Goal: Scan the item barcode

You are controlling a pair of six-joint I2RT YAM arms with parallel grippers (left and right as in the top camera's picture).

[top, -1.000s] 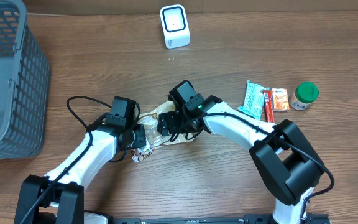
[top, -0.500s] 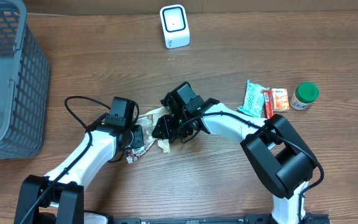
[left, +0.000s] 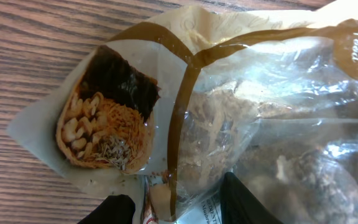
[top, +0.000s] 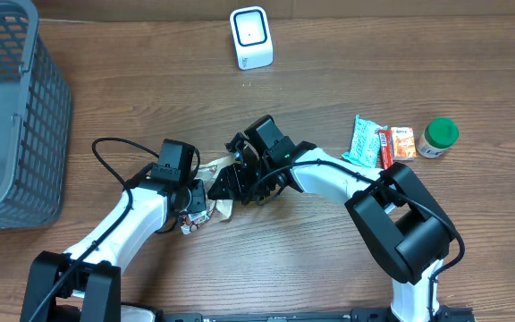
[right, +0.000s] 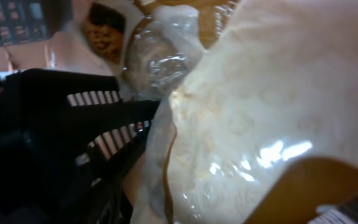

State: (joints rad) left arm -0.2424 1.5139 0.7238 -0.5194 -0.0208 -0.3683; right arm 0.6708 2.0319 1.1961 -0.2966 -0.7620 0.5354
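The item is a clear snack bag [top: 213, 166] with brown trim and a printed food picture, held above the table's middle between both arms. My left gripper [top: 197, 209] is shut on its lower edge. In the left wrist view the bag [left: 229, 93] fills the frame, and the black fingers [left: 247, 199] of the left gripper [left: 179, 210] sit on either side of its edge. My right gripper [top: 236, 179] presses in from the right. The right wrist view shows the blurred bag [right: 260, 112] up close and a black slatted shape at the left, its own jaws hidden. A barcode is partly visible at the lower right of that view. The white scanner [top: 251, 38] stands at the back centre.
A grey basket [top: 7, 116] stands at the far left. To the right lie a green-and-white packet [top: 363, 141], a red stick [top: 386, 150], an orange packet [top: 403, 143] and a green-lidded jar [top: 438, 137]. The left arm's black cable [top: 114, 152] loops over the table.
My right gripper has slid left over the bag, which has bunched up, so less of it shows from above. The left gripper has stayed in place at its edge.
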